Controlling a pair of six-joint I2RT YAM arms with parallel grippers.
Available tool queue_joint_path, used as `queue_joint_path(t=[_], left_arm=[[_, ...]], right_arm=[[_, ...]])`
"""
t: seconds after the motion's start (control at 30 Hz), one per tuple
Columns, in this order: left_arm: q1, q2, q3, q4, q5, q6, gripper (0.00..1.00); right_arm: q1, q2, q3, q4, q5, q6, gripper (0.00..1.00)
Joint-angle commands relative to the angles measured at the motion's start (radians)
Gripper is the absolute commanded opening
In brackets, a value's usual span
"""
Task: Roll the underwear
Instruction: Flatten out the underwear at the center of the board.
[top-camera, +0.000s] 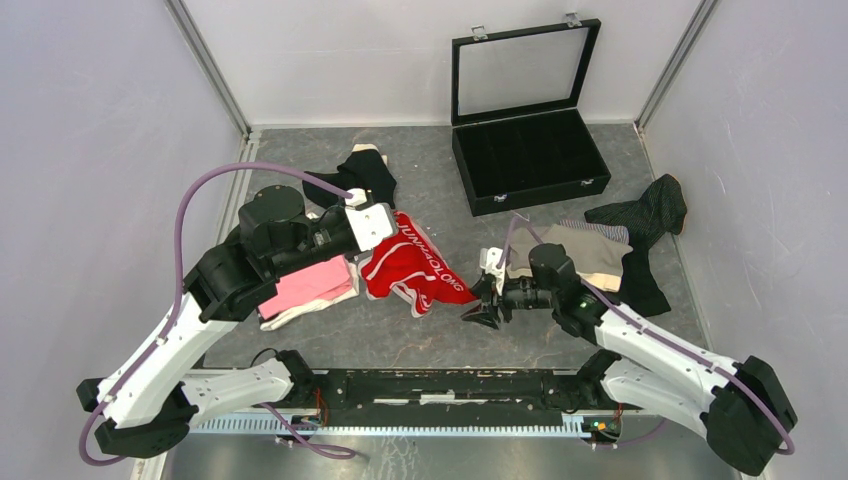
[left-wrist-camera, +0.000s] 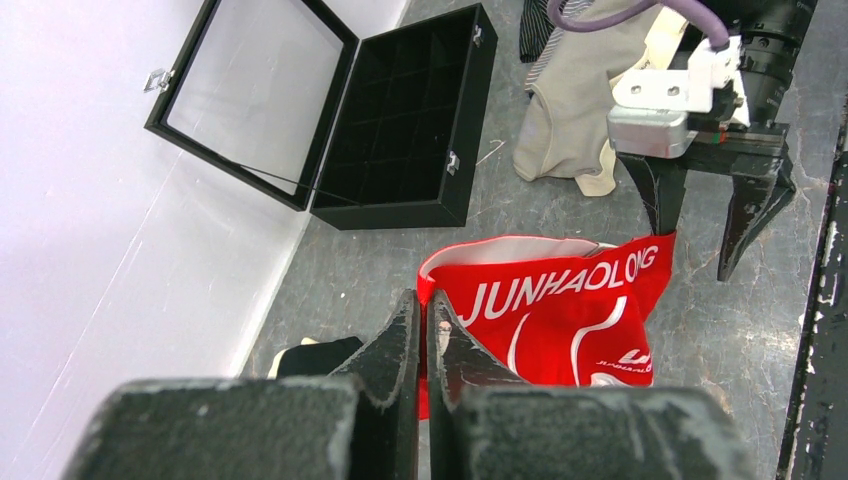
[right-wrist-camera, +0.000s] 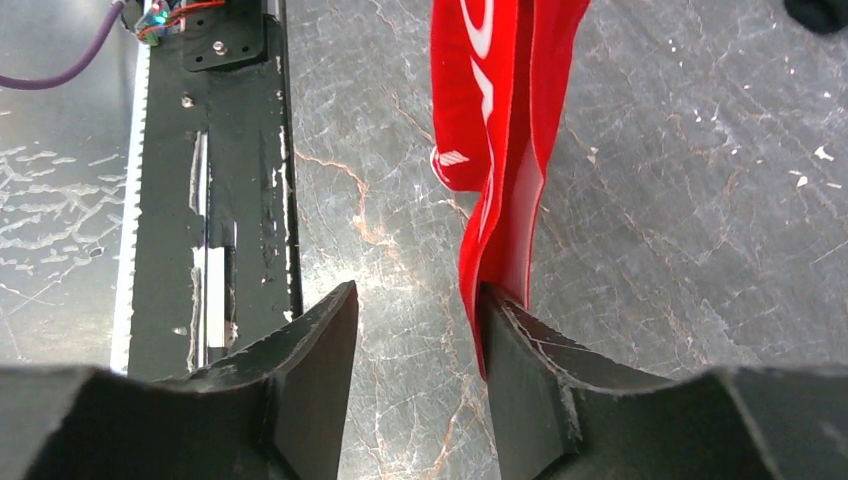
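Note:
The red underwear (top-camera: 415, 268) with white lettering is held up in the air over the middle of the table, also seen as red underwear (left-wrist-camera: 560, 310) in the left wrist view. My left gripper (left-wrist-camera: 425, 300) is shut on its left edge, a sliver of red showing between the fingers. My right gripper (right-wrist-camera: 420, 290) stands open at the cloth's right end; the red underwear (right-wrist-camera: 500, 150) edge lies against the inner face of one finger (right-wrist-camera: 520, 350), the other finger is apart from it. From above, the right gripper (top-camera: 482, 312) sits low by the cloth's near right corner.
Pink underwear (top-camera: 305, 285) lies under the left arm, black underwear (top-camera: 365, 180) behind it. Beige underwear (top-camera: 590, 250) and dark pinstriped underwear (top-camera: 645, 210) lie at the right. An open black compartment case (top-camera: 530, 150) stands at the back. The arms' base rail (top-camera: 450, 385) runs along the near edge.

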Motion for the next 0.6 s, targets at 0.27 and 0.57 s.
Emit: queue_joint_path(t=[0.27,0.57], left_arm=[[0.001,-0.016,0.008,0.052,-0.014,0.002,0.02],[0.001,-0.021,0.002,0.047,-0.047,-0.002,0.02]], right_arm=[[0.009,0.081,0.024,0.009,0.091,0.014,0.50],[0.010,0.136,0.094,-0.147,0.335,0.046,0.05]])
